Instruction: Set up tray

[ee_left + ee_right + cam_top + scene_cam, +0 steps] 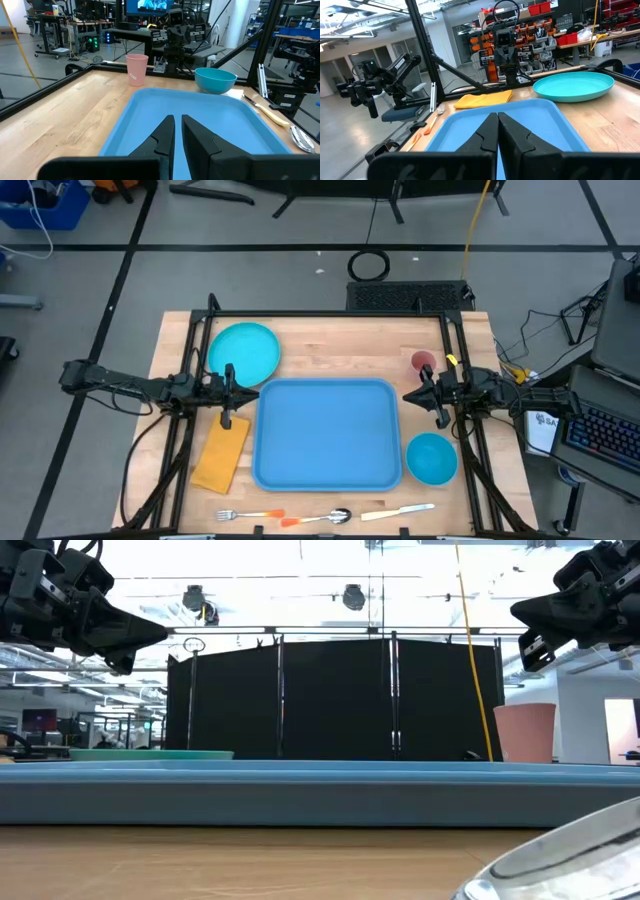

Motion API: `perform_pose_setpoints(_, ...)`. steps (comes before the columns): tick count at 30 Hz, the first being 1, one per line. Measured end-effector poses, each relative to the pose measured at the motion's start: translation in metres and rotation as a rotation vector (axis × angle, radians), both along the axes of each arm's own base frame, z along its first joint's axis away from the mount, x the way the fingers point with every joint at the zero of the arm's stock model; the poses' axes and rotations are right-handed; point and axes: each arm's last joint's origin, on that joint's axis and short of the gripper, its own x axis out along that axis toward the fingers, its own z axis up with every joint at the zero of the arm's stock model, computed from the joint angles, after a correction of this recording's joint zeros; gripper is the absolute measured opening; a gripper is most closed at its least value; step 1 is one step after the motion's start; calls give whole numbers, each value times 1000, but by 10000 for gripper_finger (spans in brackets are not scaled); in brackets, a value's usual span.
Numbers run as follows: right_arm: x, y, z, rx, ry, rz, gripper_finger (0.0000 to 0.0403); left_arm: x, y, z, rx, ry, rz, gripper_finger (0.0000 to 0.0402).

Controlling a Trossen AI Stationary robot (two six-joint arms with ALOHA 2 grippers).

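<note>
The blue tray point(325, 435) lies flat on the wooden table, in the middle, with nothing on it. My left gripper point(245, 392) hovers level above the tray's left rim, its fingers point(165, 135) shut to a thin slit and holding nothing. Over the tray's right rim my right gripper point(408, 394) also hovers level, shut and bare. In the low view both grippers, left point(150, 635) and right point(520, 612), stand well above the tray point(300, 790).
A teal plate point(243, 350) lies at the far left. A pink cup point(423, 362) stands at the far right, a blue bowl point(432, 458) at the near right. A yellow napkin point(222, 452) lies left of the tray. Fork point(250, 514), spoon point(325, 517) and knife point(398, 511) line the near edge.
</note>
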Motion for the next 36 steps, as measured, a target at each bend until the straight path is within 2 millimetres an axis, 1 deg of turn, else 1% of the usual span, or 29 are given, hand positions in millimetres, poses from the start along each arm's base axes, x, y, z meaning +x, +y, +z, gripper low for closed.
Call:
perform_pose_setpoints(16,0,0,0,-2,0,0,0,0,0,0,0,0,0,35)
perform_pose_setpoints(21,0,0,0,-59,-8,-4,0,0,0,0,0,0,0,35)
perform_pose_setpoints(36,0,0,2,-53,-30,-4,0,0,0,0,0,0,0,35)
